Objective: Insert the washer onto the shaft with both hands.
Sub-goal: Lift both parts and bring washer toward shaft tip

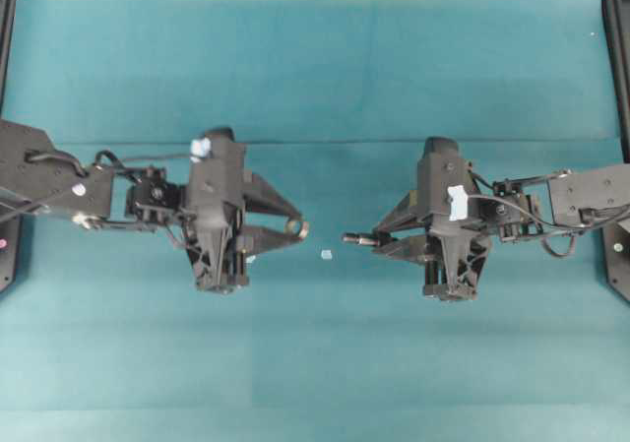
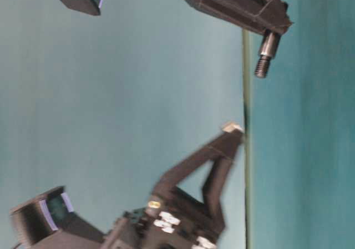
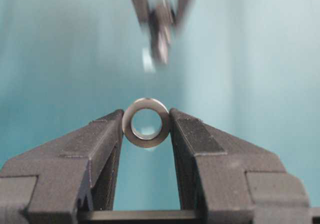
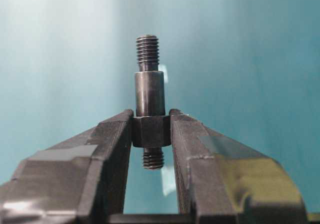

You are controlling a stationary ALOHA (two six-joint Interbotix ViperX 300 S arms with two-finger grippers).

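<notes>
Left tool [image 3: 146, 129]: clamps the washer [image 3: 146, 122]. Right tool [image 4: 151, 130]: pinches the shaft [image 4: 149, 92] (threaded tip forward). Step: alignment at centre frame; next, you line hole with tip.

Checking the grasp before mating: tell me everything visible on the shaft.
The shaft is a short dark-grey metal rod with threaded ends, a smooth cylinder and a blocky middle section. The right hand is shut on that middle section, one finger on each side. It is off the table, its free threaded tip pointing level toward the washer in the left hand, not touching it.
</notes>
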